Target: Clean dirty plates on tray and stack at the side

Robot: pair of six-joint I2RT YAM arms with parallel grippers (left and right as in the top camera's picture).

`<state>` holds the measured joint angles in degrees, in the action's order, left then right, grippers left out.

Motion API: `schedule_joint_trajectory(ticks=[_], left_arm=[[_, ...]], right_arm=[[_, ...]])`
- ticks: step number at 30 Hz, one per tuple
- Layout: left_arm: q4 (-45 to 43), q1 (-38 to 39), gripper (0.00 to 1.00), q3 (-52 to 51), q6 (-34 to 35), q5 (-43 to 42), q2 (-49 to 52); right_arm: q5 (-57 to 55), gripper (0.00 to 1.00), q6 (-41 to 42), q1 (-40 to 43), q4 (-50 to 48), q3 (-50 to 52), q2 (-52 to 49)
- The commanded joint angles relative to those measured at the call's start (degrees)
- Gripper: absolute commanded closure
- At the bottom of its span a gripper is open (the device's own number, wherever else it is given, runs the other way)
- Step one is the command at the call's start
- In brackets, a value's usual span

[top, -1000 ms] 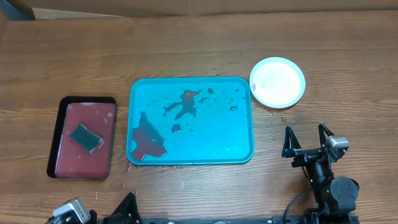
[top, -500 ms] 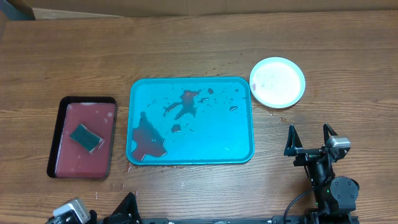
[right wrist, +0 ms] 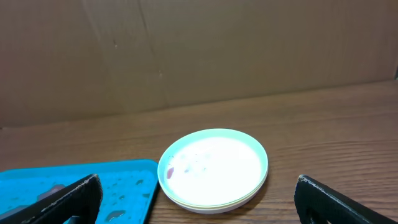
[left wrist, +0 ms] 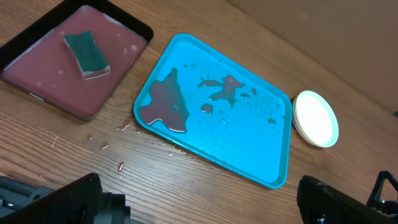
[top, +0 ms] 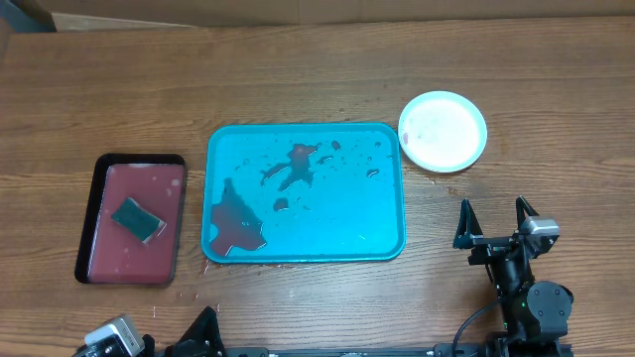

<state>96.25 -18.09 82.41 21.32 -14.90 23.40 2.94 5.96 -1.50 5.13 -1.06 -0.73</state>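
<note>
The plates (top: 443, 131) stand in one stack on the table just right of the tray's far right corner, the mint-rimmed one on top; the stack also shows in the left wrist view (left wrist: 316, 118) and right wrist view (right wrist: 213, 167). A small reddish smear marks the top plate. The turquoise tray (top: 337, 241) lies mid-table with reddish-brown puddles and no plates on it. My right gripper (top: 493, 219) is open and empty, near the front edge, well short of the stack. My left gripper (left wrist: 199, 202) is open and empty at the front left edge.
A black-rimmed dark red tray (top: 99, 193) lies at the left and holds a green sponge (top: 137, 218). Small reddish drops (left wrist: 112, 146) lie on the wood in front of the turquoise tray. A cardboard wall (right wrist: 199, 50) stands behind the table.
My right gripper has shifted slightly to the right. Nothing else has moved.
</note>
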Motion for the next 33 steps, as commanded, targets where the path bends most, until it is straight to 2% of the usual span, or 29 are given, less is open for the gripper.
schedule_joint_trajectory(ticks=[1,3,5,6,8,13,19,23,28,31,33], left_arm=[[-0.1,0.0,0.00,0.0,1.0,1.6,-0.4],[-1.2,0.0,0.00,-0.2,0.8,0.7,-0.4],[-4.2,0.8,0.00,-1.4,-2.4,-2.9,-0.4],[-10.1,2.5,0.00,-3.7,-9.8,-7.1,-0.5],[-17.7,4.6,0.00,-7.4,-18.2,-10.6,-0.8],[-33.2,9.9,0.00,-19.6,-26.6,-10.6,-4.2],[-56.4,13.7,0.00,-38.8,-26.3,-7.8,-10.5],[-69.7,14.5,0.00,-52.0,-20.8,-1.0,-15.0],[-78.8,15.3,0.00,-64.1,-8.1,11.8,-19.6],[-81.1,15.7,0.00,-68.1,-4.4,16.9,-21.3],[-82.1,15.9,0.00,-70.4,-4.3,19.0,-22.3]], right_arm=[[-0.5,0.00,-0.2,0.3,-0.5,0.6,0.6],[-0.5,0.00,-0.2,0.3,-0.5,0.6,0.6],[-0.5,0.00,-0.2,0.3,-0.5,0.6,0.6],[-0.5,0.00,-0.2,0.3,-0.5,0.6,0.6],[-0.5,0.00,-0.2,0.3,-0.5,0.6,0.6],[-0.5,0.00,-0.2,0.3,-0.5,0.6,0.6],[-0.5,0.00,-0.2,0.3,-0.5,0.6,0.6],[-0.5,0.00,-0.2,0.3,-0.5,0.6,0.6],[-0.5,0.00,-0.2,0.3,-0.5,0.6,0.6],[-0.5,0.00,-0.2,0.3,-0.5,0.6,0.6],[-0.5,0.00,-0.2,0.3,-0.5,0.6,0.6]])
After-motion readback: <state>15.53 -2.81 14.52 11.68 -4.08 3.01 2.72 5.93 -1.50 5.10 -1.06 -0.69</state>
